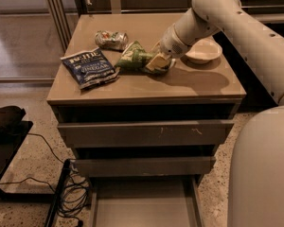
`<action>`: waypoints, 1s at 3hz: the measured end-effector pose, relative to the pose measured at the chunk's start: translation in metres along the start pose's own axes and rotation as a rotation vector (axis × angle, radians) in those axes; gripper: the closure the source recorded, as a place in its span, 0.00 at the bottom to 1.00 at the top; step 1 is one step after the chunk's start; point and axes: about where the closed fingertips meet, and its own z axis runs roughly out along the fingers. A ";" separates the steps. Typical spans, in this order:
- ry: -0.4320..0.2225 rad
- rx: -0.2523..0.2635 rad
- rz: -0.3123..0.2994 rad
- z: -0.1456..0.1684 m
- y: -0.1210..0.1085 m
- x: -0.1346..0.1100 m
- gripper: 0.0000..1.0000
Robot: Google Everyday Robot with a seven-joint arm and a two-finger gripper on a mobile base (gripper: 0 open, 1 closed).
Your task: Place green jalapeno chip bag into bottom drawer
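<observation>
The green jalapeno chip bag (133,56) lies crinkled on the cabinet top, just left of centre. My gripper (157,63) is down at the bag's right end, touching it, with its pale fingers against the bag. The arm reaches in from the upper right. The bottom drawer (144,207) is pulled out at the foot of the cabinet, its flat grey floor showing.
A dark blue chip bag (89,68) lies at the left of the cabinet top (199,86), a crushed silvery can (111,39) behind it. A white bowl (203,51) sits at the right behind the arm. Two upper drawers (146,134) are slightly out. Cables (71,195) lie on the floor at left.
</observation>
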 end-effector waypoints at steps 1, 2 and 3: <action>0.021 -0.004 -0.006 -0.002 -0.001 -0.002 1.00; 0.032 0.010 -0.007 -0.023 0.011 -0.003 1.00; 0.016 0.045 -0.014 -0.054 0.029 -0.008 1.00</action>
